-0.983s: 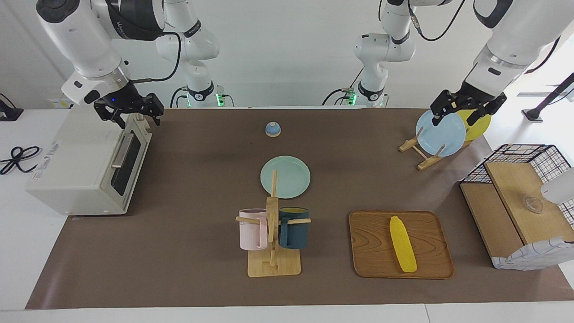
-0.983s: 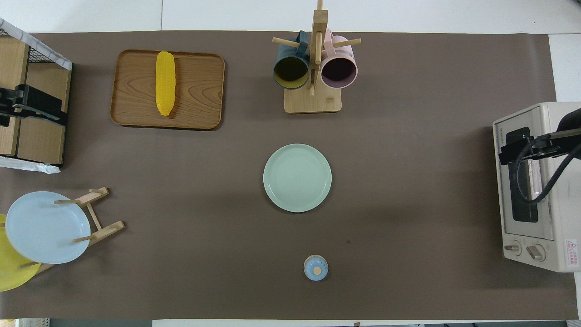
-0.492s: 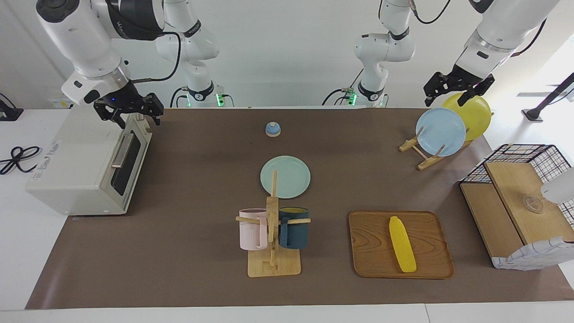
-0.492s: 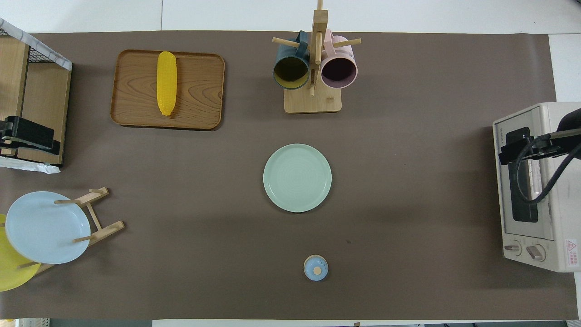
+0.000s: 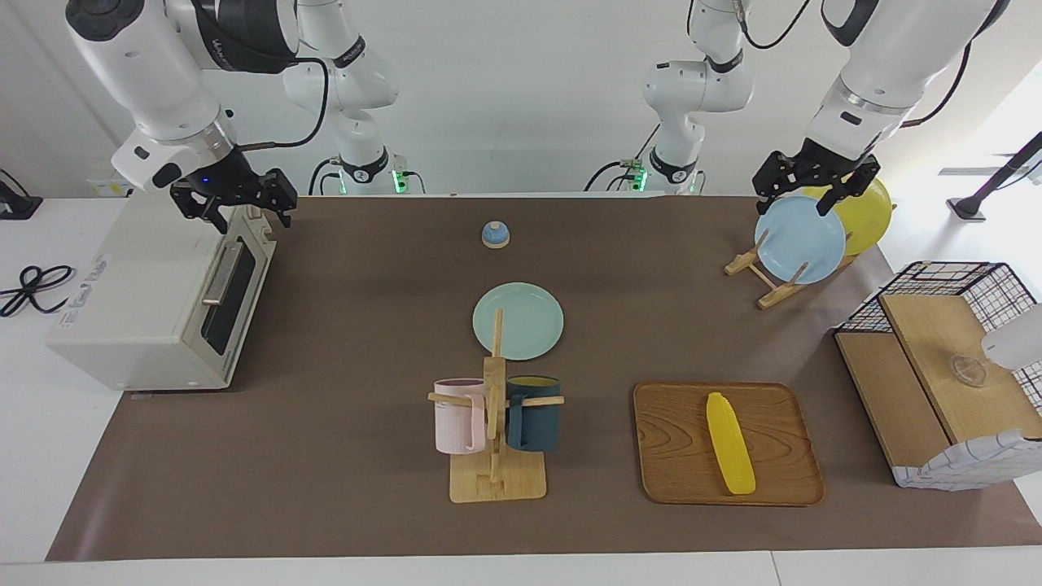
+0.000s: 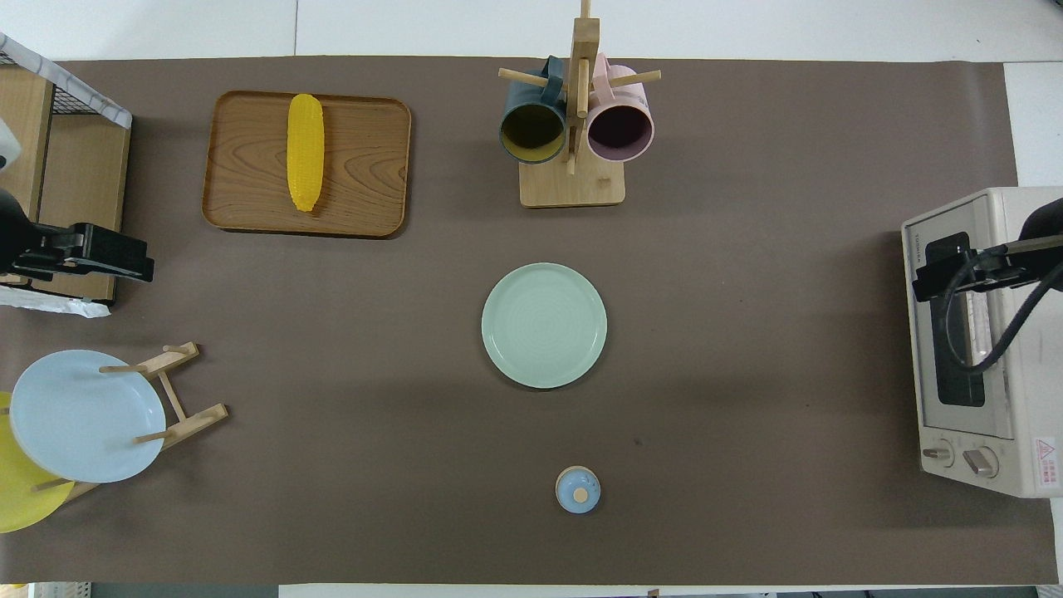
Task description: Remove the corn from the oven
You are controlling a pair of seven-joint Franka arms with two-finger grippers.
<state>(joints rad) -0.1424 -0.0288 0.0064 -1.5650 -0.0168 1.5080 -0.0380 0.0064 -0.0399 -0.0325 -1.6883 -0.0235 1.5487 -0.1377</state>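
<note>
Corn (image 5: 730, 443) lying on wooden tray (image 5: 680, 472), oven (image 5: 155, 301) door closed, both jaws released

corn (image 6: 304, 151): lying on the wooden tray (image 6: 365, 166), toward the left arm's end
oven (image 6: 980, 349): door shut, at the right arm's end

A robotics lab, dressed up as a kitchen. Given away by two white arms bolted at the edge of a white counter (image 5: 32, 456) under a brown mat (image 5: 350, 342), with cables trailing from their bases and bare white walls around. Kitchen props only, laid out well apart: toaster oven (image 5: 138, 309), plate rack (image 5: 765, 277), mug tree (image 5: 495, 439), wooden tray (image 5: 676, 456) with a plastic-looking corn (image 5: 730, 442), wire basket shelf (image 5: 936, 382).
</note>
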